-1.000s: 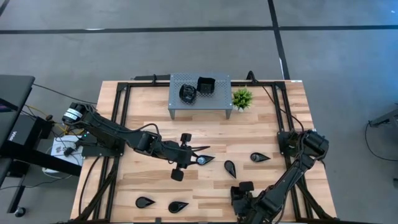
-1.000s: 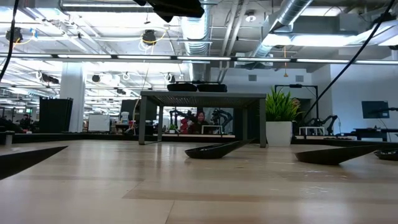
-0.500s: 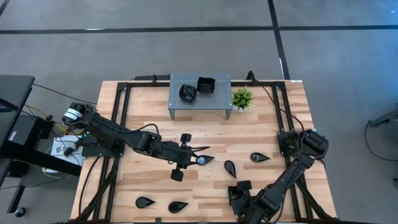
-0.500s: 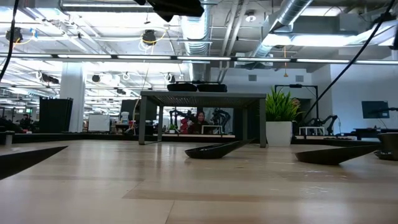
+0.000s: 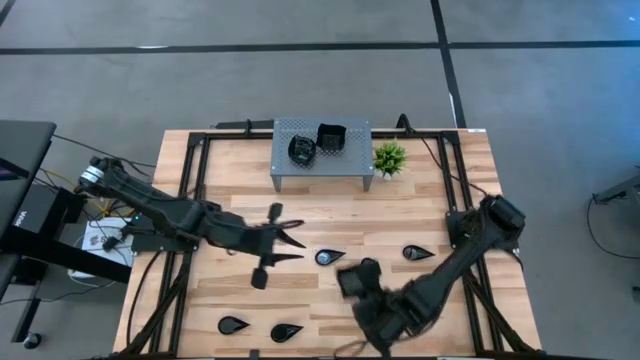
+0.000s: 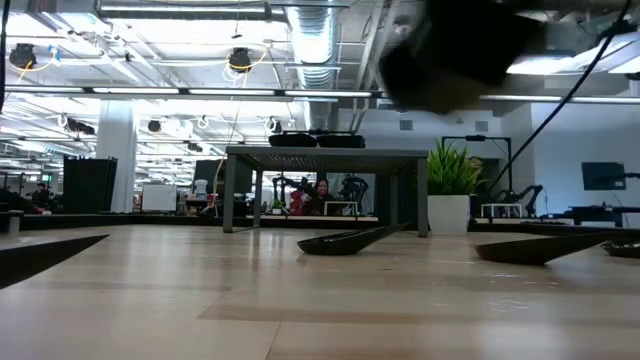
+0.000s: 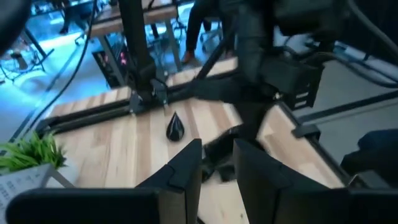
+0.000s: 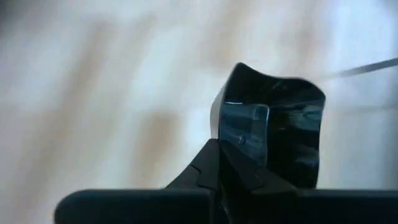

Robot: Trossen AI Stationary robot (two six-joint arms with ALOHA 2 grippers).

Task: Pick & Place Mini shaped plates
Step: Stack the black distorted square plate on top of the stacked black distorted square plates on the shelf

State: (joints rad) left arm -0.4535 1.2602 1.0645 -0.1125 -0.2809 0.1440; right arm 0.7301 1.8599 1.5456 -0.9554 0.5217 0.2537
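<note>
Right wrist view shows the right gripper (image 8: 239,163) closed on the rim of a wavy-edged square plate (image 8: 273,118), so the carrying step is in hand. I judge the next move calls for bringing it to the grey perforated stand (image 5: 300,165) at the bench's far edge. The left gripper (image 5: 296,243) waits mid-bench, its fingers narrowly parted and empty.

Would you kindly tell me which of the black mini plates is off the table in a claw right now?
The wavy-edged square plate, pinched at its rim by the shut right claw. The teardrop plates lie flat on the table, untouched.

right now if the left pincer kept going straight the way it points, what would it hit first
Probably the right arm, which crosses the table just ahead of the left pincer. A teardrop plate lies a little ahead too, but the open fingers look raised above it. Depth is hard to judge.
</note>
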